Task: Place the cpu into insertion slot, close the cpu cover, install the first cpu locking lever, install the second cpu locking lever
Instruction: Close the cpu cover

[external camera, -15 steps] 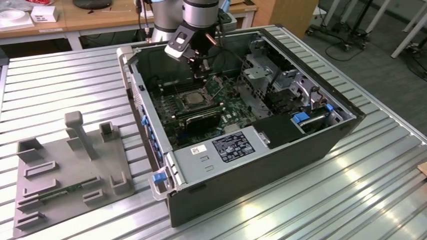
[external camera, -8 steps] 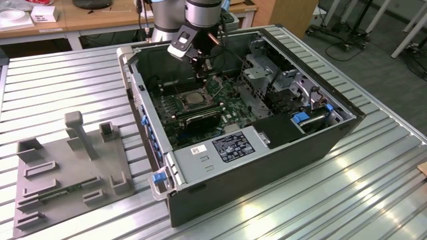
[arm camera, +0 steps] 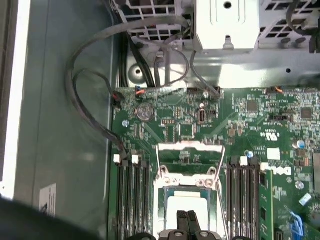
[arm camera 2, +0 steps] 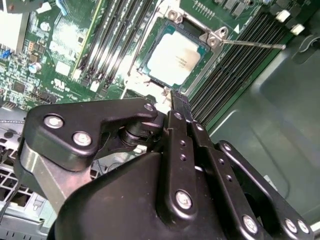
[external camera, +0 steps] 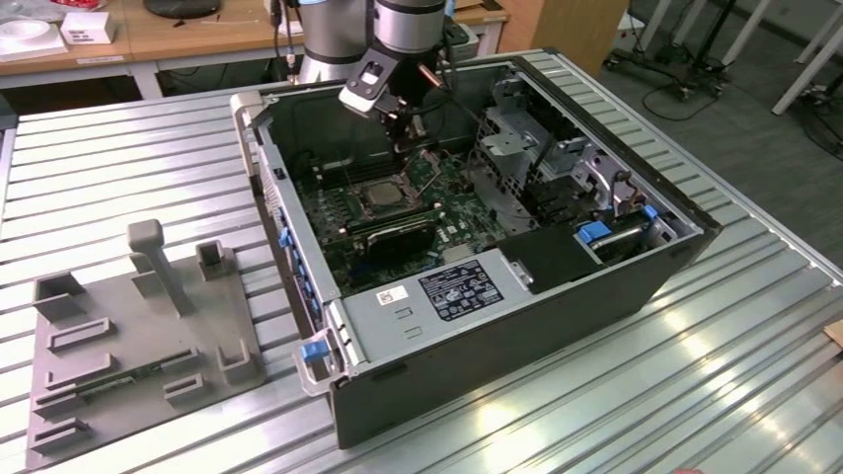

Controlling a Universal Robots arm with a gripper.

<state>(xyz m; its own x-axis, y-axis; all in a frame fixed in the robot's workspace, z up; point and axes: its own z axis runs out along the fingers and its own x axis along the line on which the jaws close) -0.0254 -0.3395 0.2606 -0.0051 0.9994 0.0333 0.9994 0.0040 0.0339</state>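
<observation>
Overlapping the cpu [arm camera: 187, 202] edge: closed jaws.

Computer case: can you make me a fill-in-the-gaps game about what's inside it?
The cpu sits in the slot on a ___ board.
The gripper near the cpu is not open but ___.
The case lies with its open side facing ___.
Missing words: green; shut; up.

Legible print: "DELL" on the board; white sticker [external camera: 395, 294], dark label [external camera: 460, 289] on case [external camera: 527, 336] unreadable.
</observation>
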